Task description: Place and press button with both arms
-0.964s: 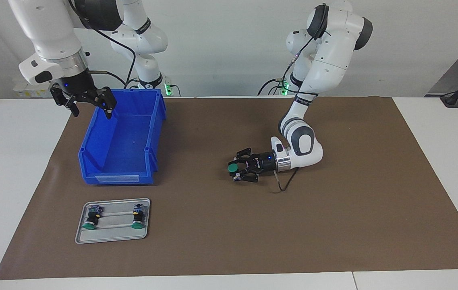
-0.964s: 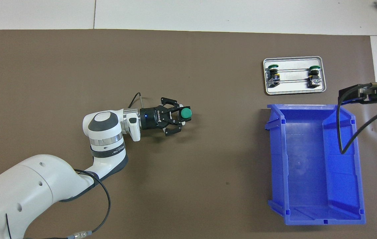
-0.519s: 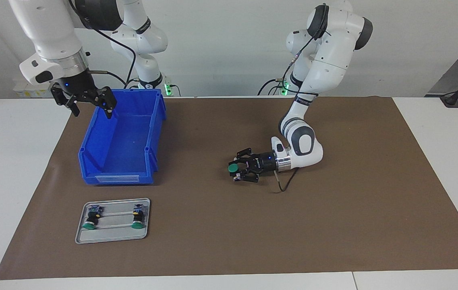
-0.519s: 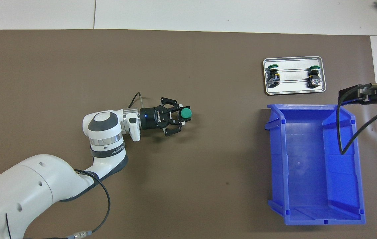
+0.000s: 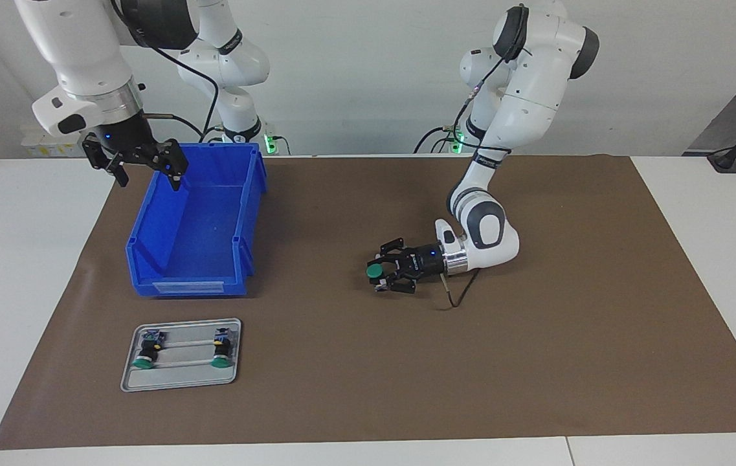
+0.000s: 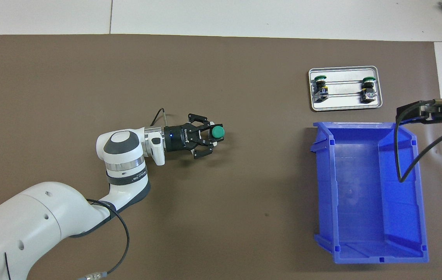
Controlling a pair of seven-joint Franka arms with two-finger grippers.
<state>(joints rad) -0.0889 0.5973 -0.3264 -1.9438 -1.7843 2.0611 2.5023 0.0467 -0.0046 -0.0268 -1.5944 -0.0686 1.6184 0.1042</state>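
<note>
Button [image 5: 374,271] with the green cap sits clamped in the left gripper [image 5: 380,274], whose fingers close on its black body while the cap faces up and toward the right arm's end of the desk [image 5: 342,388]. The left arm lies low over the middle of the brown mat [image 5: 536,356], wrist horizontal, and the gripper hangs just above the mat surface. The right gripper [image 5: 145,167] hovers with its fingers spread wide and holding nothing, over the blue bin's [image 5: 189,259] end farthest from the robots, at the right arm's end of the desk. A metal tray [image 5: 180,382] lies farther from the robots than the bin, near the mat's edge, and carries two more buttons [image 5: 145,355] lying apart on it, caps pointing away from the robots.
</note>
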